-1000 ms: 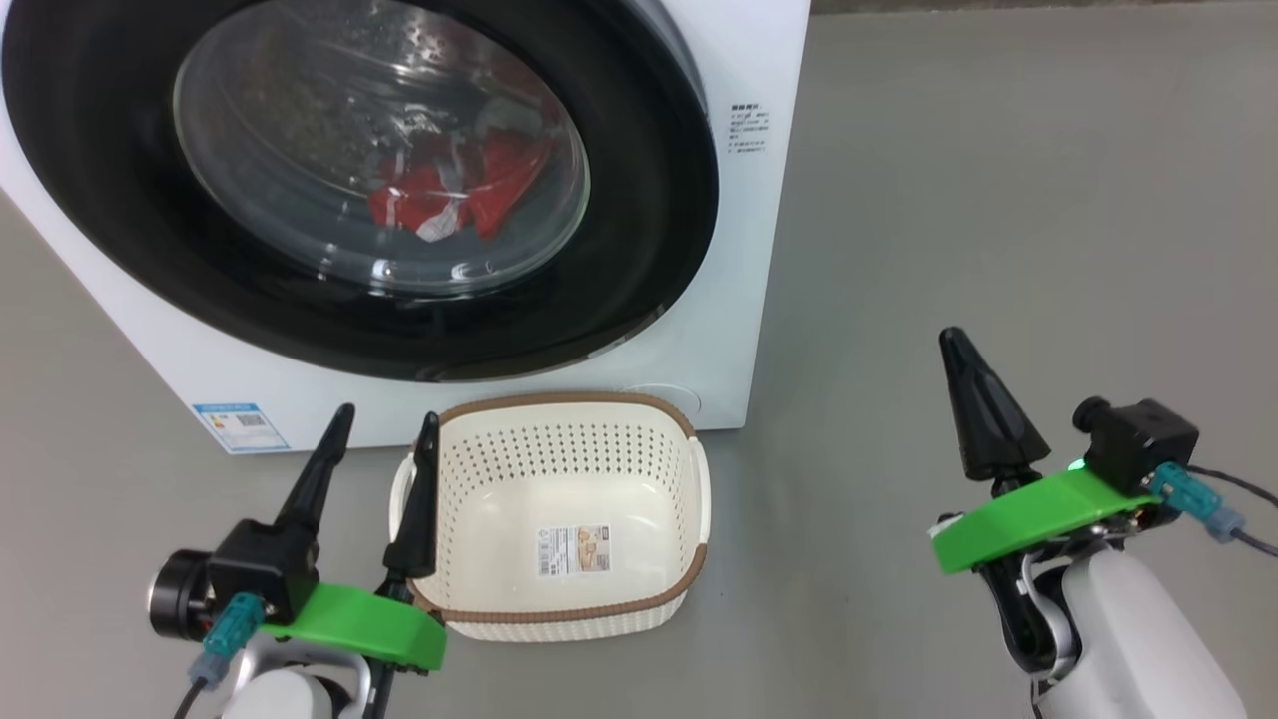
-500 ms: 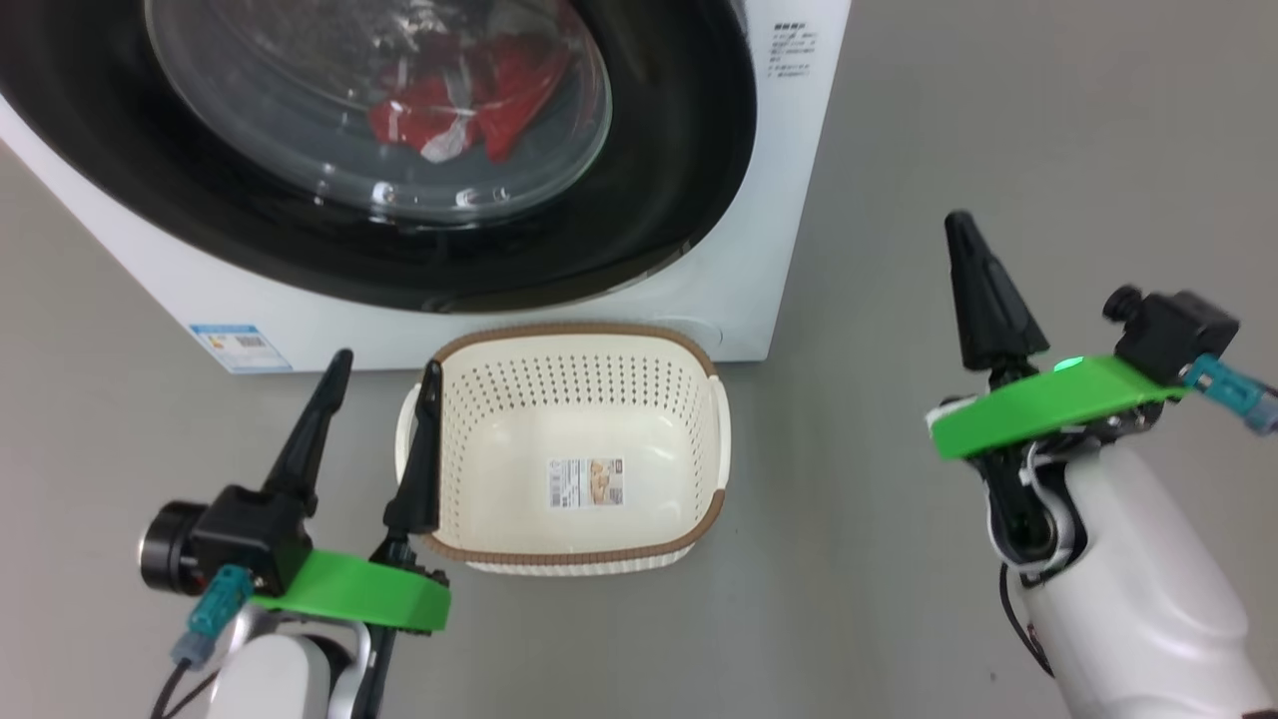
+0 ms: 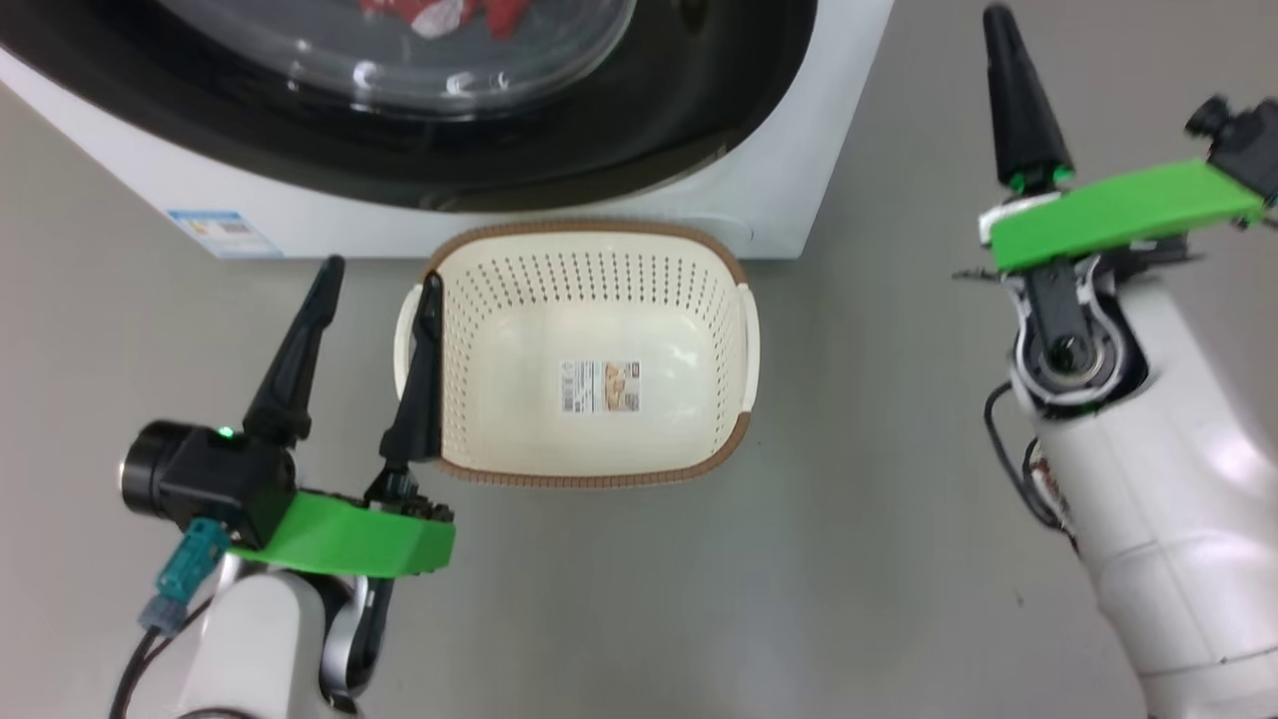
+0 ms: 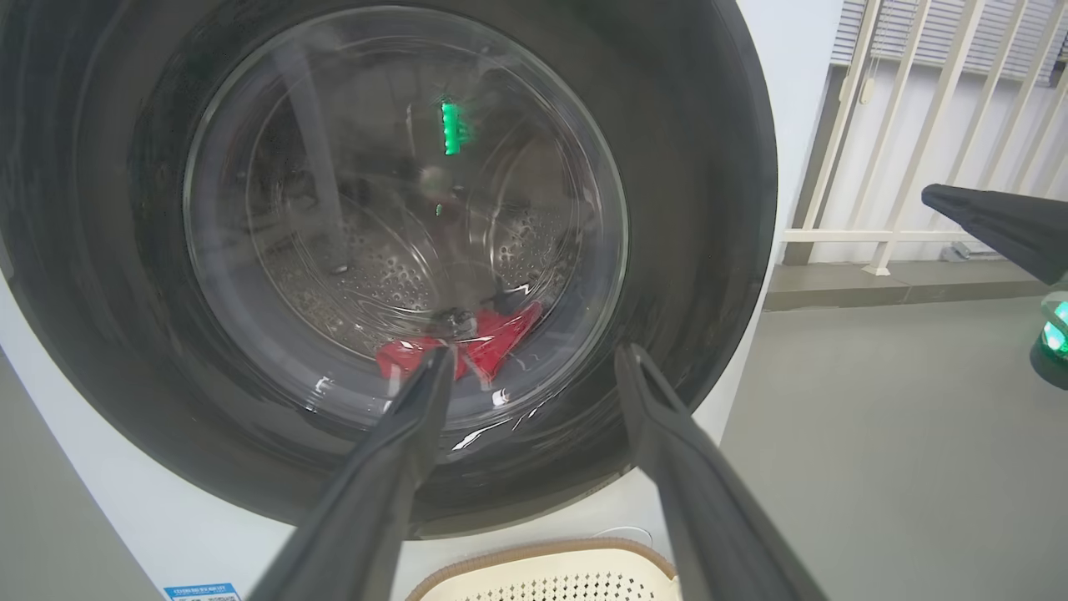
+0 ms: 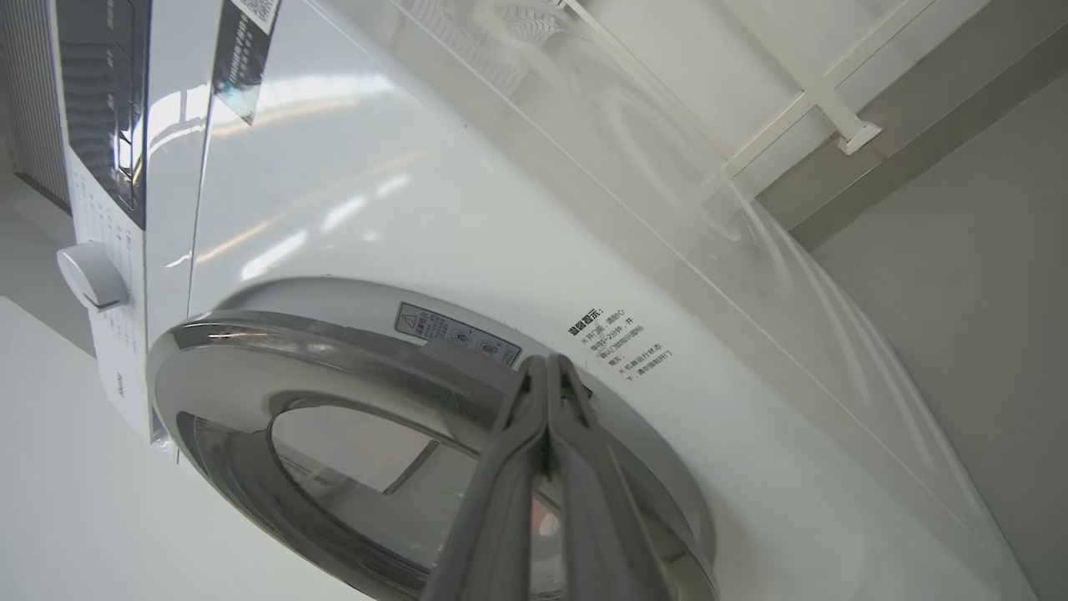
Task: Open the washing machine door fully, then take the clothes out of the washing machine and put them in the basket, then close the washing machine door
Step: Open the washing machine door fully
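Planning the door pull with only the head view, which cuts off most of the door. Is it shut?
Observer: Yes; the left wrist view shows the washing machine door closed over the drum.
Operator: Where are the clothes?
Observer: The clothes lie at the drum's bottom.
Operator: And on the right?
Observer: The right gripper, jaws shut, aims at the door's rim beside a warning label.

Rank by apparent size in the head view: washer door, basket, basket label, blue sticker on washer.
1. washer door, largest though cut off by the frame.
2. basket.
3. basket label and blue sticker: look about alike, not ranked.
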Motion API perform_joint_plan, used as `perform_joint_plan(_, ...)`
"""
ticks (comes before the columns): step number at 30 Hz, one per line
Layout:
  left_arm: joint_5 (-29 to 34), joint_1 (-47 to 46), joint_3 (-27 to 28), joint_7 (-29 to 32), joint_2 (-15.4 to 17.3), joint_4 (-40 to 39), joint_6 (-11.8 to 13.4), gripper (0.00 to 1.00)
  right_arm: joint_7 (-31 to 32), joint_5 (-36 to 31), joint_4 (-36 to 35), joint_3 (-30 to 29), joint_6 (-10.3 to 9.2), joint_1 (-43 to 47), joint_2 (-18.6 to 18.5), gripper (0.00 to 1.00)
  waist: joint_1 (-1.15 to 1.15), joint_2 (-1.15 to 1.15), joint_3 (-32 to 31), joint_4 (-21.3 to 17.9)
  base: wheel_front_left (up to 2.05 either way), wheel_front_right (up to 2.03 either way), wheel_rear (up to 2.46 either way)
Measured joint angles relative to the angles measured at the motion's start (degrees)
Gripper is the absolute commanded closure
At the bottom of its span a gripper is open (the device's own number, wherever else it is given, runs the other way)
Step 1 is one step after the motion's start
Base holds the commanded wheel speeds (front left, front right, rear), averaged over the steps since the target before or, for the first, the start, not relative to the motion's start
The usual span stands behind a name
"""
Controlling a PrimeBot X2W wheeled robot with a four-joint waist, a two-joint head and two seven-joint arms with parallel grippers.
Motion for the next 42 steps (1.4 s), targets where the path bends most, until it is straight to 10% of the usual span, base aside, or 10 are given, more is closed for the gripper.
perform_joint_plan(13,-0.3,-4.2,-2.4,-0.2,-0.1,-3.9,1.0,0.00,13.9,18.7,-2.9,4.6,0.00,-13.2,-6.4,1.00,0.00,0.00,10.3,2.8,0.00,0.00,0.00)
perform_joint_plan(42,-1.8,-5.3,-5.8,-0.2,-0.2,-3.9,1.6,0.00,30.8,25.9,-2.0,8.3,-0.24,-24.4,-12.0,1.00,0.00,0.00,15.1,6.2,0.00,0.00,0.00)
